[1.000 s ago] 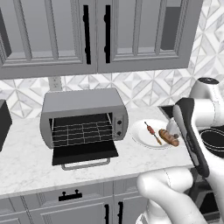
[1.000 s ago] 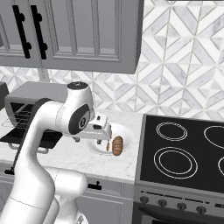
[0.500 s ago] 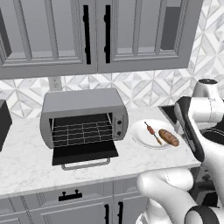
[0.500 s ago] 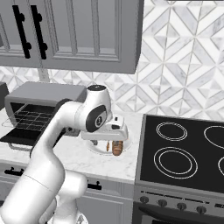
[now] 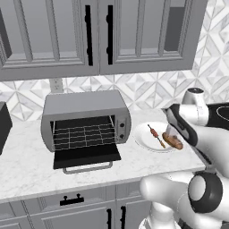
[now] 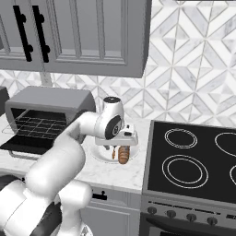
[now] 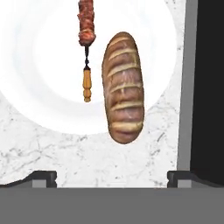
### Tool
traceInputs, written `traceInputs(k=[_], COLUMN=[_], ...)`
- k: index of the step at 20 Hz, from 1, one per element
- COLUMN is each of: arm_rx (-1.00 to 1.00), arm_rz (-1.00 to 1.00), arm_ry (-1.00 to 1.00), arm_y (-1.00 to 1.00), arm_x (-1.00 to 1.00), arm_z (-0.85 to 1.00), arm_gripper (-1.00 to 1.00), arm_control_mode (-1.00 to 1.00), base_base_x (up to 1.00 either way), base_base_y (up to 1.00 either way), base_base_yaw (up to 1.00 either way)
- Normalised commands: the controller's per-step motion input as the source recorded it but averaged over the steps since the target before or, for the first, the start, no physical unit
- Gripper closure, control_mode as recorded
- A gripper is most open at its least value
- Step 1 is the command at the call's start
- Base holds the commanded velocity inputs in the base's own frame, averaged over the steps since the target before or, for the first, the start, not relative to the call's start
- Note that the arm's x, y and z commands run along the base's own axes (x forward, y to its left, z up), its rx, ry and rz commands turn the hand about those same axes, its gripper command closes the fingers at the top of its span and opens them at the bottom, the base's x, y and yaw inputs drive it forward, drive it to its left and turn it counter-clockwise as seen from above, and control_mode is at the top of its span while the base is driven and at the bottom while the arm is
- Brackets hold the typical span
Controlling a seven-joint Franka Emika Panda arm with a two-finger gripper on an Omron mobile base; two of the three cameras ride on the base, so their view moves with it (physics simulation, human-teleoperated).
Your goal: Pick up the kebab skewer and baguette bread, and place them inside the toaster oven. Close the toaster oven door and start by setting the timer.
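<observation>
The golden-brown baguette bread (image 7: 121, 87) lies on a white plate (image 7: 39, 65) beside the kebab skewer (image 7: 86, 26), whose wooden handle points toward me. My gripper (image 7: 111, 179) hovers above the plate's near edge, open, with nothing between its fingertips (image 7: 43, 177). In the left base view the gripper (image 5: 170, 133) hangs over the baguette (image 5: 172, 142) and the skewer (image 5: 156, 137). From the right, the hand sits just above the baguette (image 6: 123, 154). The toaster oven (image 5: 85, 117) stands left of the plate (image 5: 145, 134). Its door (image 5: 87, 156) is folded down, showing the wire rack.
The black stove top (image 6: 193, 161) borders the plate on the right, its edge (image 7: 210, 87) close to the baguette. A black box appliance (image 5: 3, 125) stands at the far left of the marble counter (image 5: 27, 174). Grey cabinets hang overhead.
The arm has swung the hand toward the stove side, bringing it over the plate. The skewer, baguette and oven have not moved.
</observation>
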Motion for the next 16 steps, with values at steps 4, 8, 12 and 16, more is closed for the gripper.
traceInputs(k=[4,8,12,16], arm_rx=[0.06,0.02,0.01,0.00], arm_rz=[0.04,0.05,0.05,0.01], arm_ry=[0.01,0.01,0.00,0.06], arm_y=[0.00,0.00,-0.09,-0.09], arm_x=[0.91,0.62,0.51,0.04], arm_z=[-0.45,-0.49,-0.46,-0.24], arm_gripper=[-1.00,-1.00,-1.00,-1.00], arm_control_mode=[-1.00,-1.00,-1.00,-1.00], base_base_x=[0.00,0.00,0.00,0.00], base_base_y=[0.00,0.00,0.00,0.00], base_base_yaw=[0.00,0.00,0.00,0.00])
